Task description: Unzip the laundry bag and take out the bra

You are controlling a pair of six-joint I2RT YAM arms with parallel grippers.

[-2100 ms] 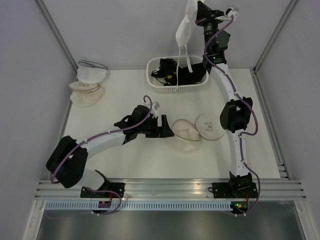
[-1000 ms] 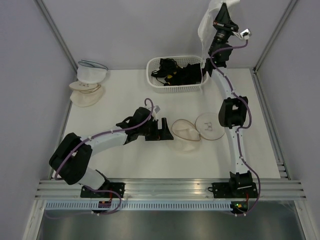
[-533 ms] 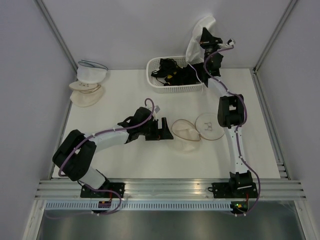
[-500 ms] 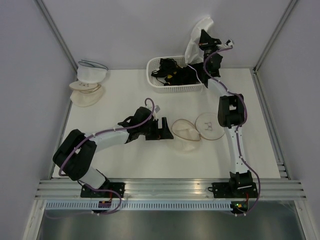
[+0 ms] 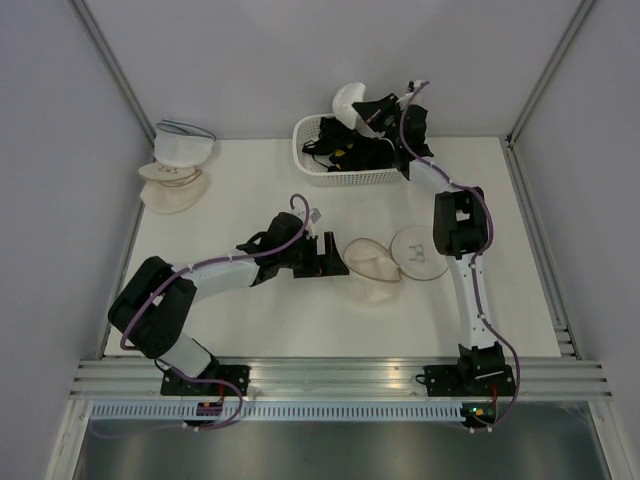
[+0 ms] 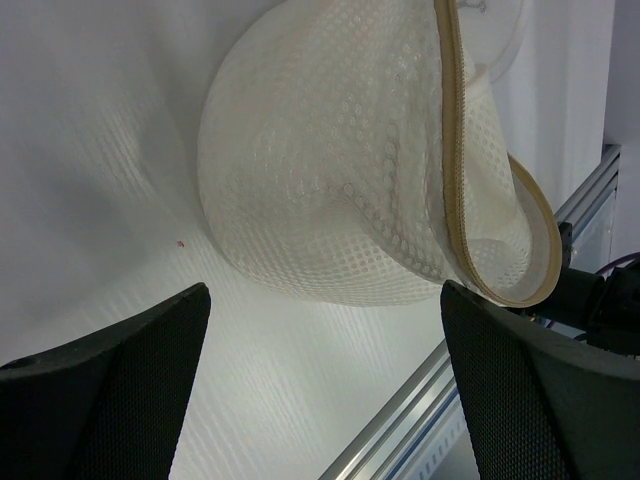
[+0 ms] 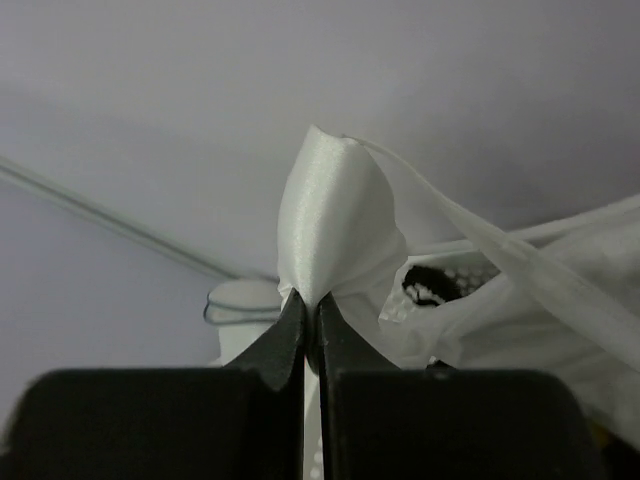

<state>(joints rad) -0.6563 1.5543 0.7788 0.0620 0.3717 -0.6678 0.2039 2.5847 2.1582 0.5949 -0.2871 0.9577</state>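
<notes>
Found right hand [image 7: 310, 335] clenched on a fold of the bra [image 7: 330, 220], above the far rim of the white basket [image 5: 300, 150]. Noted left hand [image 5: 332, 256] released, just beside the laundry bag [image 6: 340, 170], lying open on the white desk [image 5: 250, 200]. Grey walls around. Against half a second earlier: bra lower, shifted left. Saw black garments [image 5: 362, 150] in basket.

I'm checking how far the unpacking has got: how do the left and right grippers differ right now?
The left gripper stands open and empty; the right gripper is shut on the bra. The left sits low over the table, facing the opened laundry bag; the right is raised above the basket at the far edge. Both have black fingers.
</notes>
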